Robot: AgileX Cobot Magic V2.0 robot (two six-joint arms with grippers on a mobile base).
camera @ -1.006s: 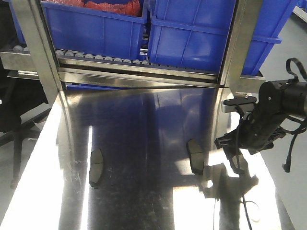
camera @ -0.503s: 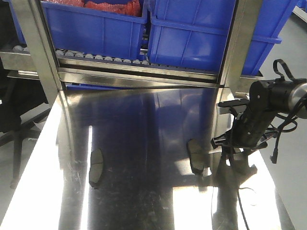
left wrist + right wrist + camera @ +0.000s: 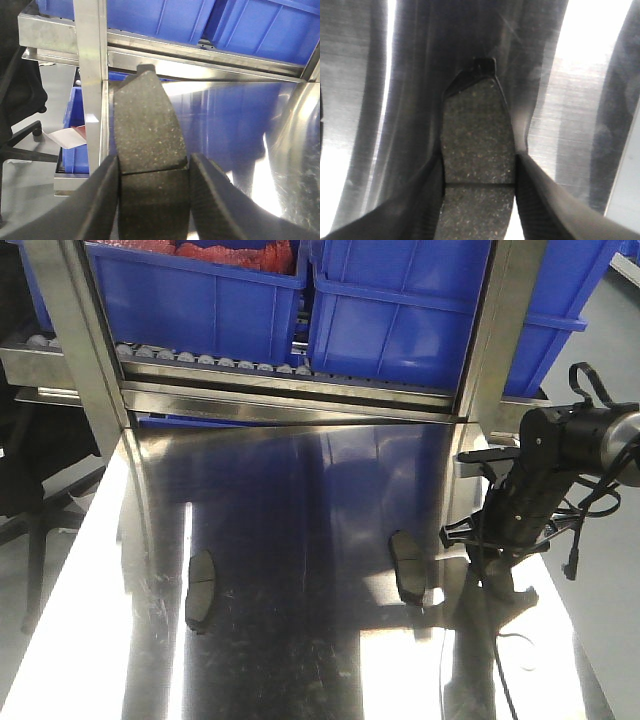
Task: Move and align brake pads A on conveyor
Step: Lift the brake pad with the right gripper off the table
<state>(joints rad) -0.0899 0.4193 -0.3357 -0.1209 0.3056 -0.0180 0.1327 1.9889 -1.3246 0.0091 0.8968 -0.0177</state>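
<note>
My left gripper (image 3: 152,167) is shut on a dark grey brake pad (image 3: 147,117), gripped at its groove, with the steel tabletop's left edge beyond it. This arm is out of the front view. My right gripper (image 3: 477,170) is shut on another brake pad (image 3: 477,125), also at its groove, just over the steel tabletop. In the front view the right gripper (image 3: 488,562) points down at the table's right side. Two more brake pads lie on the tabletop, one on the left (image 3: 200,590) and one at centre-right (image 3: 407,567), just left of the right gripper. The conveyor is at the back.
A steel roller track (image 3: 200,360) with blue bins (image 3: 200,300) runs along the back. Two steel posts (image 3: 75,340) stand at the table's far corners. A blue bin (image 3: 77,130) sits below the table's left edge. Cables hang from the right arm (image 3: 575,540).
The right arm has swung left and a little back, closer to the centre-right pad, and has held still for the last half second. The two pads on the table have not moved.
</note>
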